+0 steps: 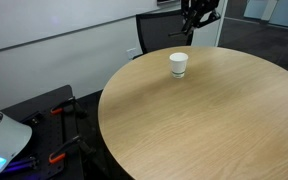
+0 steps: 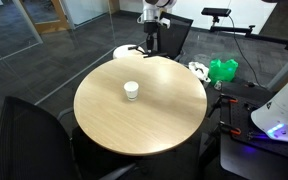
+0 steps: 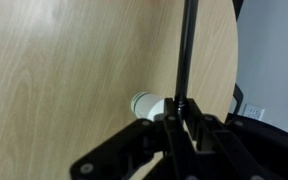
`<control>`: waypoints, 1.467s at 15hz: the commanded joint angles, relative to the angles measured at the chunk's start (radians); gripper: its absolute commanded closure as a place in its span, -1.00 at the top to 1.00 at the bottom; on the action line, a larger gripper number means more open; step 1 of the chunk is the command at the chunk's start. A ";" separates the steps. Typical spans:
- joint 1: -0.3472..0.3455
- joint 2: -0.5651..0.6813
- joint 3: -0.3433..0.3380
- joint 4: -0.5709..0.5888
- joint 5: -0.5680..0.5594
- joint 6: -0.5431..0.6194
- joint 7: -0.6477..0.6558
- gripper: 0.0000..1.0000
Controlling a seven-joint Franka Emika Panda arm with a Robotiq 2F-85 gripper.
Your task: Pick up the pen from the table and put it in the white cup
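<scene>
The white cup (image 1: pixel 178 64) stands upright on the round wood-grain table (image 1: pixel 224 125), toward its far side. It also shows in the exterior view (image 2: pixel 131 90) and the wrist view (image 3: pixel 144 103). My gripper (image 3: pixel 180 112) is shut on the thin dark pen (image 3: pixel 187 50), which sticks straight out from between the fingers. In both exterior views the gripper (image 1: pixel 196 14) (image 2: pixel 152 30) hangs above the table's far edge, higher than the cup and apart from it. The pen can be made out there.
A black chair (image 1: pixel 162 32) stands behind the table's far edge and another chair (image 2: pixel 29 135) at the near side. A green bag (image 2: pixel 222 70) and white equipment (image 2: pixel 284 108) lie off the table (image 2: pixel 144 120). White gear (image 1: pixel 2 132) sits on the floor.
</scene>
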 commanded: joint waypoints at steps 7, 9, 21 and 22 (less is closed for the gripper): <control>-0.104 0.111 0.085 0.109 0.228 -0.124 -0.314 -0.93; -0.107 0.122 0.085 0.116 0.257 -0.141 -0.365 -0.93; -0.086 0.163 0.084 0.115 0.408 -0.213 -0.530 -0.93; -0.083 0.163 0.084 0.108 0.428 -0.209 -0.543 -0.93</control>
